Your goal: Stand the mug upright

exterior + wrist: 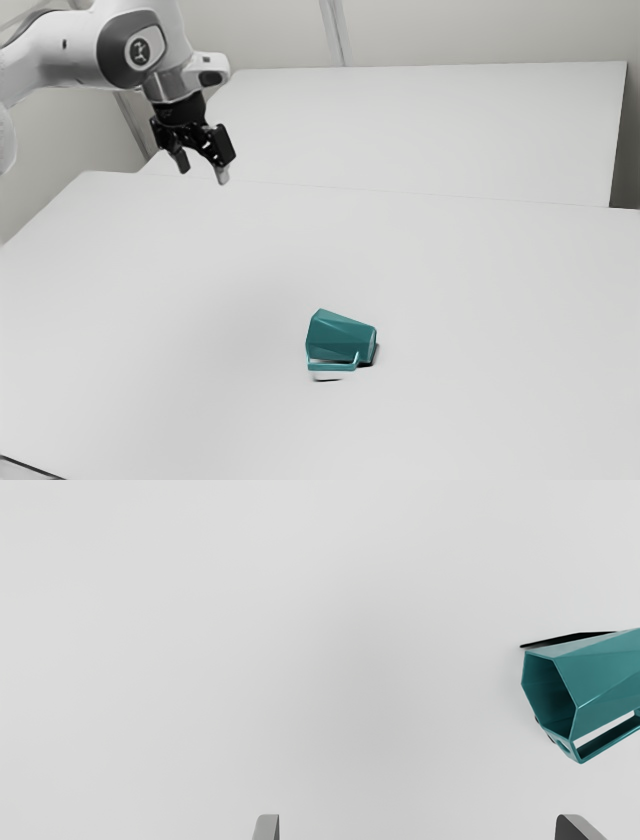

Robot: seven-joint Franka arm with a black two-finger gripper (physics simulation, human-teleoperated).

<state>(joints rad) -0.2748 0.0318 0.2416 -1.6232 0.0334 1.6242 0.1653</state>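
The mug (338, 338) lies on its side, righting left to do.
Well apart from the mug, the gripper (203, 173) hangs spread.

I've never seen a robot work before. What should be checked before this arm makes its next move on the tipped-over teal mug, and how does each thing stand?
1. Claw open: ok, fingers apart.
2. Claw free of any load: ok, nothing between the fingers.
3. Claw lined up over the mug: not ok, it hangs high and off toward the exterior view's left.
4. Handle located: ok, along the mug's side.
5. Mug steady enough to grip without rolling: cannot tell.
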